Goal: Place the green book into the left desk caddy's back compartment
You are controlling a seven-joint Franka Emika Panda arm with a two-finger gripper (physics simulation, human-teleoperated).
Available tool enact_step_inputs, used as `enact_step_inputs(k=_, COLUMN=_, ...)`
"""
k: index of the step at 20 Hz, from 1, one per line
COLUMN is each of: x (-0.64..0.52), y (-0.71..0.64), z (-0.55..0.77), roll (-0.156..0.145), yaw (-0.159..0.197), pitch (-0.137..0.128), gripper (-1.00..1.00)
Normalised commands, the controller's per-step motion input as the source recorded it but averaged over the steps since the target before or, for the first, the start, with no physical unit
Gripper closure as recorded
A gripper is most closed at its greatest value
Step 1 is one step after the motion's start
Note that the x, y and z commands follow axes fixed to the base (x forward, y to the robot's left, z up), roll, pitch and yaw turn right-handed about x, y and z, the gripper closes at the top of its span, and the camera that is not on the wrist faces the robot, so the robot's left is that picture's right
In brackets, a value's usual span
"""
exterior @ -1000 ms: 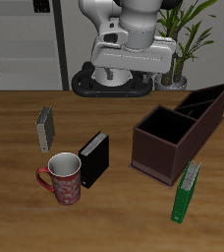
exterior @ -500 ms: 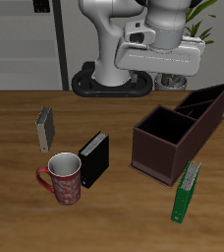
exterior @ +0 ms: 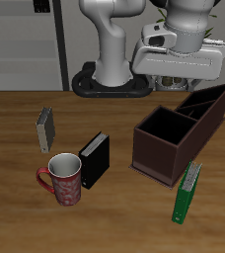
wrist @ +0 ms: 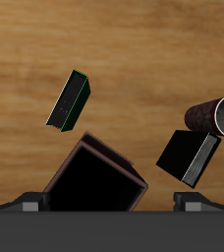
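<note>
- Your gripper (exterior: 181, 83) hangs high above the table (exterior: 16, 212), over the back part of it, and nothing is between its fingers as far as the outside camera shows. The fingers stand wide apart: they are mostly hidden under the arm's white body, but the wrist camera shows both of them.
- The green book (exterior: 187, 192) stands on edge near the table's front edge, just in front of the left desk caddy (exterior: 182, 129) and apart from it. In the wrist camera the green book (wrist: 69, 100) shows on bare wood beside the caddy's (wrist: 96, 181) big square section.
- The back compartment (exterior: 212, 100) is the narrow slanted end, farthest from the book, and looks unfilled.
- A black book (exterior: 94, 159) stands beside a red patterned mug (exterior: 63, 178), touching or nearly so.
- A small grey book (exterior: 46, 128) stands farther back, well apart from the caddy.
</note>
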Motion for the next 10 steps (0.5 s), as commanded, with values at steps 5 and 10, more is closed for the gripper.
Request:
enact_step_inputs(k=5, x=0.31, y=0.20, z=-0.11, roll=-0.002, yaw=-0.002, pitch=0.015, gripper=-1.00)
enact_step_inputs(k=10, x=0.14, y=0.19, z=-0.07, roll=0.012, yaw=-0.025, pitch=0.011, gripper=-1.00)
